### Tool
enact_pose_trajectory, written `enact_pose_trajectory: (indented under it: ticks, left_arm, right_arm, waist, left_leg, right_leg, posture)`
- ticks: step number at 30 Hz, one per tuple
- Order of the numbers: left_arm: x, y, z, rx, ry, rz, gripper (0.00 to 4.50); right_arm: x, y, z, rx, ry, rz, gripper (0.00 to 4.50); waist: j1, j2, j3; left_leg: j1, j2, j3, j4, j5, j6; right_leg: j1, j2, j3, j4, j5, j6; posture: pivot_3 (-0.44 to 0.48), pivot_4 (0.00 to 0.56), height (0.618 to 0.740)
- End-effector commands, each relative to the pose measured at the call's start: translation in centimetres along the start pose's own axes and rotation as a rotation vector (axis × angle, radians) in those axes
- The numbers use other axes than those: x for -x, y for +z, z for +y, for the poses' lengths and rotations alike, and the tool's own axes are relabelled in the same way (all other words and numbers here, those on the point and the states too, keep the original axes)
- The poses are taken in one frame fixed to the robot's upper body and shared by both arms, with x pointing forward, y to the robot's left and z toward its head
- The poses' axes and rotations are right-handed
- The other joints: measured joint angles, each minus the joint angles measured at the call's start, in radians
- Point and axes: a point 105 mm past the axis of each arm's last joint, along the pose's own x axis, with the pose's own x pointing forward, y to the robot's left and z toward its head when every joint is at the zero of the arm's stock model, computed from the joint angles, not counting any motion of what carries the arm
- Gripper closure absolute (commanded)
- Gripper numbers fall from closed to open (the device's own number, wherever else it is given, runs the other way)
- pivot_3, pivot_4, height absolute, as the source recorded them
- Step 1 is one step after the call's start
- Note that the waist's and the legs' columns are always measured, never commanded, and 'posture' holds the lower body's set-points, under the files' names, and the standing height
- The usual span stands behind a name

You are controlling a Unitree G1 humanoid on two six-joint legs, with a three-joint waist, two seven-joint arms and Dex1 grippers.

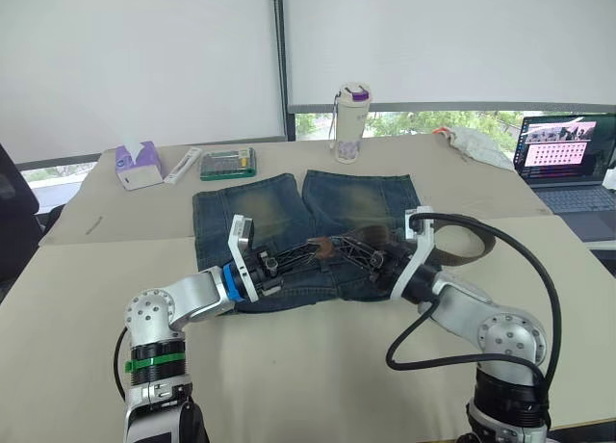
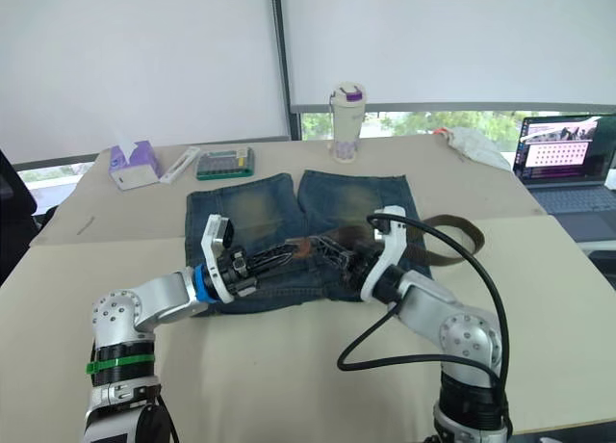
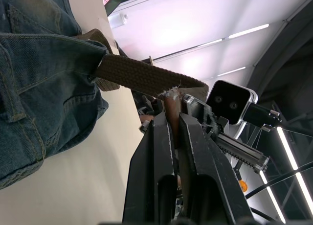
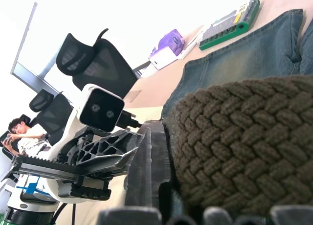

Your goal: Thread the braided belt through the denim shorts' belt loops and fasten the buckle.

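so i'm at a big beige table (image 1: 289, 366) in an office, white roller blinds on the windows behind it and a strip of green trees under them. on the far side sit a purple tissue box (image 1: 139, 164), a green case (image 1: 228, 163) of small tools, and a white bottle with a purple lid (image 1: 350, 110). a laptop (image 1: 566, 160) is open off to my right with a crumpled white bag (image 1: 476, 144) near it.

the denim shorts (image 1: 298, 226) lie flat in the middle, legs pointing away from me, waistband on my side. my left gripper (image 1: 310, 257) and right gripper (image 1: 348, 252) meet nose to nose over the waistband, with the braided belt (image 1: 452, 246) between them. the rest of the belt loops out to my right on the table and curves back toward the shorts.

from the head views the fingers are just a dark tangle. the left wrist view is clearer: my left fingers (image 3: 164, 151) are pinched nearly together on the frayed tip of the belt, and the strap runs back from there into a fold of denim at the waistband. i can't say if that fold is a belt loop. the right wrist view has the braid huge right against my right finger (image 4: 151, 161), so that one's clamped on the belt too. it also catches black mesh office chairs (image 4: 93, 63) and a person (image 4: 22, 132) seated way in the back.
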Motion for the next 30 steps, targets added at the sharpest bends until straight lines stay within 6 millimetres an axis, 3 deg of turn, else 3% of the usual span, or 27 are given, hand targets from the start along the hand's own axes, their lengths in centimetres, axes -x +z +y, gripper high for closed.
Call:
enact_pose_trajectory:
  ticks: [1,6,9,10,13,16,24,30]
  left_arm:
    - [0.2,0.1,-0.8,-0.032,-0.025,-0.001,4.50]
    - [0.2,0.4,-0.2,-0.137,0.053,-0.002,4.50]
    - [0.4,0.9,-0.5,-0.312,0.086,0.007,3.43]
    - [0.4,0.8,-0.1,-0.454,0.141,0.038,3.13]
    - [0.7,-0.7,1.0,-0.837,0.197,0.186,2.08]
    - [1.0,-1.6,2.0,-0.995,0.176,0.245,1.08]
    - [2.0,-2.6,4.4,-1.063,0.208,0.274,1.08]
    - [2.6,-2.7,6.1,-1.022,0.265,0.262,1.08]
  right_arm:
    - [0.1,1.6,0.5,0.043,0.016,-0.054,4.46]
    - [0.1,1.6,0.3,0.065,0.004,-0.036,4.46]
    - [0.0,1.6,-1.9,0.128,-0.113,0.006,4.50]
    - [0.0,1.6,-3.3,0.150,-0.181,0.023,4.50]
    - [-0.2,1.3,-5.9,0.177,-0.277,0.065,4.50]
    - [-0.8,0.6,-7.4,0.190,-0.319,0.101,4.50]
    - [-2.9,-1.8,-8.4,0.190,-0.310,0.203,4.50]
    - [-4.8,-3.3,-7.5,0.136,-0.226,0.241,4.50]
  waist:
    - [-0.001,0.000,0.000]
    - [-0.002,0.000,0.000]
    - [-0.005,0.000,0.000]
    - [-0.006,0.000,0.000]
    - [-0.007,0.001,0.000]
    - [-0.006,0.003,0.000]
    - [-0.011,0.002,0.000]
    - [-0.014,0.002,0.000]
  left_leg:
    - [0.000,0.000,0.000,0.000,0.000,0.000]
    - [0.000,0.000,0.000,0.000,0.000,0.000]
    - [0.000,-0.001,0.001,0.000,0.000,0.000]
    - [0.000,-0.001,0.002,0.000,0.000,-0.001]
    - [0.000,-0.002,0.006,-0.003,0.001,-0.002]
    - [0.001,-0.001,0.012,-0.006,0.002,-0.002]
    - [-0.001,0.003,0.008,-0.007,-0.003,0.008]
    - [-0.002,0.003,0.008,-0.007,-0.003,0.008]
  right_leg:
    - [0.000,0.000,0.000,0.000,0.000,0.000]
    - [0.000,0.000,0.000,0.000,0.000,0.000]
    - [0.000,0.000,0.000,0.000,0.000,0.000]
    - [0.000,0.001,0.000,0.000,0.000,-0.001]
    - [-0.001,0.001,0.000,-0.001,0.000,-0.002]
    - [-0.001,0.001,0.001,-0.003,-0.001,-0.004]
    - [-0.005,0.001,0.002,-0.001,0.000,-0.005]
    - [-0.007,0.002,0.002,0.001,0.000,-0.005]
  posture:
    - [0.000,0.150,0.740]
    - [0.000,0.150,0.740]
    - [0.000,0.150,0.740]
    - [0.000,0.150,0.740]
    - [0.000,0.150,0.740]
    - [0.000,0.150,0.740]
    - [0.000,0.150,0.740]
    - [0.000,0.150,0.740]
